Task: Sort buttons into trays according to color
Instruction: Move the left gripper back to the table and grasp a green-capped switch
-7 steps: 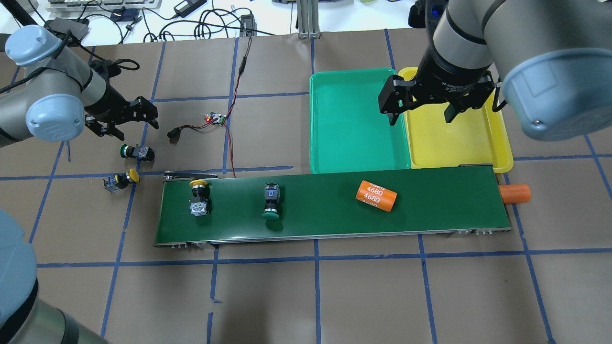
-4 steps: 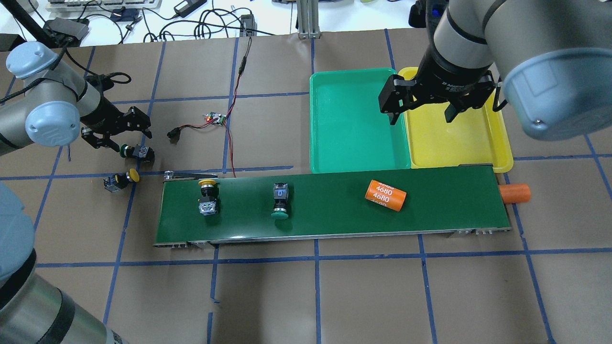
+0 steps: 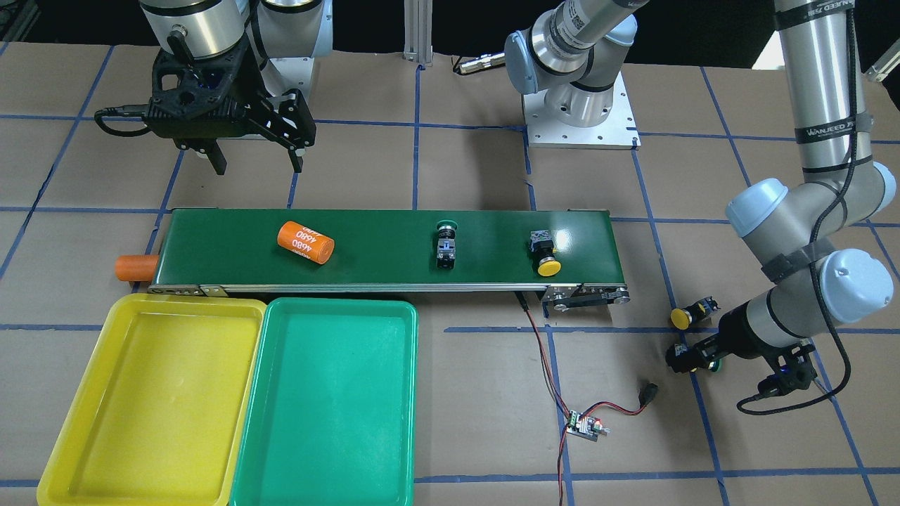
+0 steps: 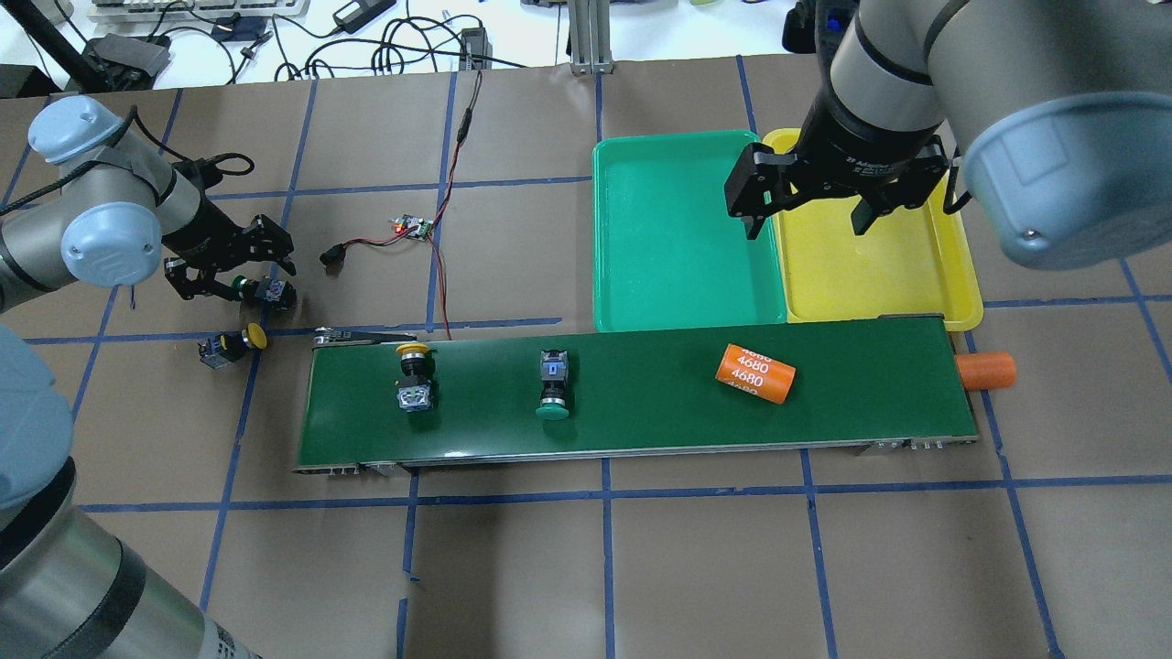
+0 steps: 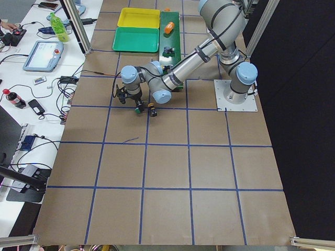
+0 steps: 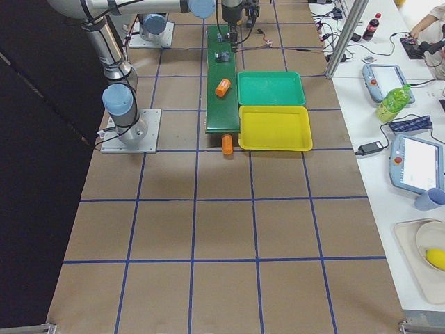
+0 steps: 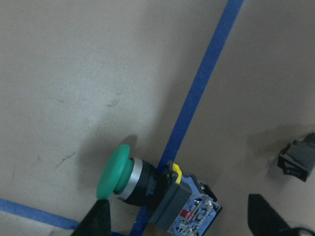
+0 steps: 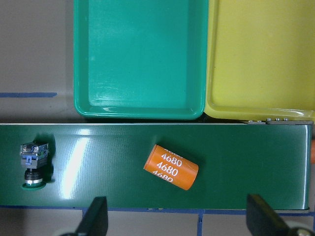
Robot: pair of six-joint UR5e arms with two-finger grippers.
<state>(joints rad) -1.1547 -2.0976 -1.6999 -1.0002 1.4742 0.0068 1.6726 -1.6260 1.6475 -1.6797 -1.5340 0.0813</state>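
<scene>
My left gripper [image 4: 233, 273] is open and low over the table, its fingers either side of a green button [image 4: 256, 289] lying on its side; in the left wrist view that button [image 7: 147, 184] lies between the fingertips [image 7: 96, 221]. A yellow button [image 4: 233, 346] lies near it on the table. Another yellow button [image 4: 412, 371] and a green button [image 4: 553, 384] ride on the conveyor belt [image 4: 641, 421]. My right gripper [image 4: 808, 222] is open and empty high above the conveyor belt.
An orange cylinder [image 4: 755, 373] marked 4680 lies on the belt, and another orange cylinder [image 4: 986, 370] sits off the belt's right end. A small circuit board [image 4: 414, 226] with red and black wires and a black plug [image 4: 331, 259] lie left of the trays.
My left gripper has moved down and in around the green button on the table. The two buttons and the orange cylinder on the belt have shifted right. The right arm has not moved.
</scene>
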